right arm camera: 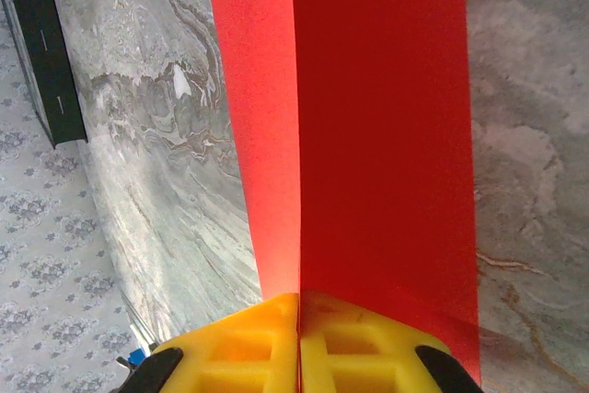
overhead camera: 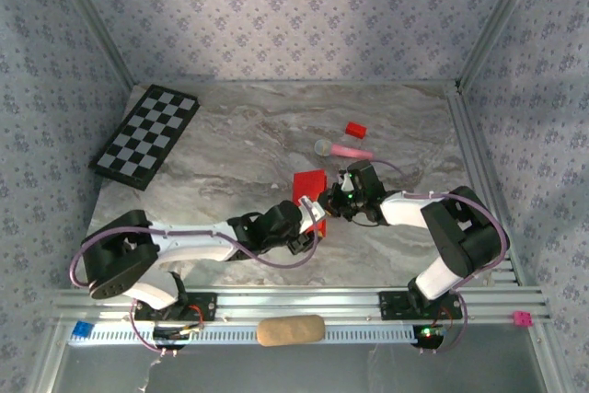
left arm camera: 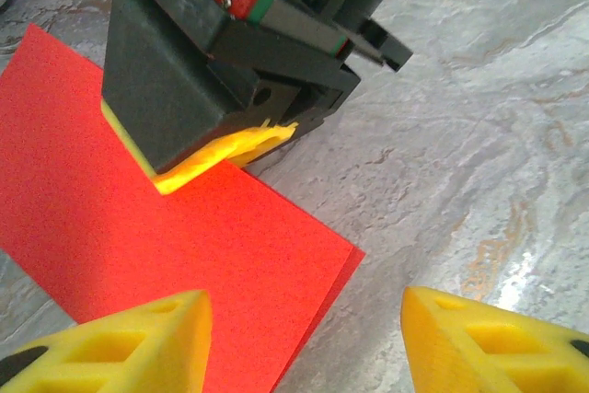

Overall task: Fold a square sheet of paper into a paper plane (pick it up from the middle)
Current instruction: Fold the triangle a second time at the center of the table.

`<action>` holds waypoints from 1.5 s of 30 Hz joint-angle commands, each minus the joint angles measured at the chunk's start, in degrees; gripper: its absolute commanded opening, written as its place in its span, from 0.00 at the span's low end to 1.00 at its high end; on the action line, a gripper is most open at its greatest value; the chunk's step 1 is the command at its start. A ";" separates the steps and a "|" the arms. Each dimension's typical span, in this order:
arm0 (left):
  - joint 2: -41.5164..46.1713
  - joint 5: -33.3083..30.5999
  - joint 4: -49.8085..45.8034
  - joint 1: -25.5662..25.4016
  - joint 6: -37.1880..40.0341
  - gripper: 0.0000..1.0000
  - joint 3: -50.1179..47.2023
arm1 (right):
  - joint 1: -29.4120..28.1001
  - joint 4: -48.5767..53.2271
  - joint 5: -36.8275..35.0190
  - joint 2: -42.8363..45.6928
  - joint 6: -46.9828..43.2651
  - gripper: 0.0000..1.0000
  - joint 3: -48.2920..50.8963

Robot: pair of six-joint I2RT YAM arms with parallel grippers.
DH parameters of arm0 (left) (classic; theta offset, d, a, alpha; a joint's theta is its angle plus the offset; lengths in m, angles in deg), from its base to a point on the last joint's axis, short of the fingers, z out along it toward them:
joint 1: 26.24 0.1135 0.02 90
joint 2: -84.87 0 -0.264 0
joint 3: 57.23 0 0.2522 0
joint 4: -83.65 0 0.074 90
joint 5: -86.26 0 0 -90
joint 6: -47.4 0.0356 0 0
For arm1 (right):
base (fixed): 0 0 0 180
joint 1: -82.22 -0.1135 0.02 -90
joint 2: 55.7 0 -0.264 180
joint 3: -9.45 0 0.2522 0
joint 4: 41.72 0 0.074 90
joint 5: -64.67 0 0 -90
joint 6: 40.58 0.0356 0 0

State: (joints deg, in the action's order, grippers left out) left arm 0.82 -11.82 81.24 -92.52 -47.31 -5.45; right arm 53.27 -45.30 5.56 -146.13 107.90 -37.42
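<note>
The square sheet of paper point(overhead camera: 309, 185) is bright red and lies folded in two layers on the marble table, its lower layer peeking out at one corner point(left arm camera: 138, 255). My right gripper point(overhead camera: 331, 202) is shut on the paper's edge; in the right wrist view its yellow pads point(right arm camera: 276, 338) meet on the sheet point(right arm camera: 377, 117), and a crease runs straight up from them. My left gripper point(overhead camera: 317, 218) stands open at the paper's corner, its yellow fingers point(left arm camera: 120, 342) either side not yet closed on it. The right gripper point(left arm camera: 225, 149) faces it across the sheet.
A black-and-white checkerboard point(overhead camera: 145, 135) lies at the far left. A small red block point(overhead camera: 355, 129) and a pink stick with a grey round head point(overhead camera: 345, 150) lie beyond the paper. A tan pad point(overhead camera: 290, 329) rests on the front rail.
</note>
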 commanded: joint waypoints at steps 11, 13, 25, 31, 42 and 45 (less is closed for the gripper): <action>-4.36 -7.82 -6.63 -3.41 2.74 0.53 6.59 | 0.52 1.79 0.55 1.74 -0.83 0.09 -0.34; -5.11 -8.91 -6.87 -4.36 3.75 0.55 7.02 | 0.56 1.63 0.48 1.88 -0.66 0.09 -0.36; -9.57 -13.63 -7.11 -5.59 4.72 0.57 9.74 | 0.69 1.65 0.22 2.36 -0.65 0.09 0.36; -10.04 -13.82 -6.18 -5.58 4.62 0.52 9.75 | 0.83 1.83 0.13 2.87 -0.57 0.09 0.70; -9.93 -13.62 -5.31 -5.54 5.01 0.38 10.13 | 1.08 2.14 0.03 3.51 -0.49 0.10 1.20; -9.32 -13.58 -4.88 -5.59 4.87 0.37 9.89 | 1.05 2.22 0.00 3.51 -0.47 0.10 1.20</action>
State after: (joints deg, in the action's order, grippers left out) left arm -9.17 -24.65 75.01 -97.86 -42.63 2.95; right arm 53.86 -44.45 5.54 -144.07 107.90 -36.85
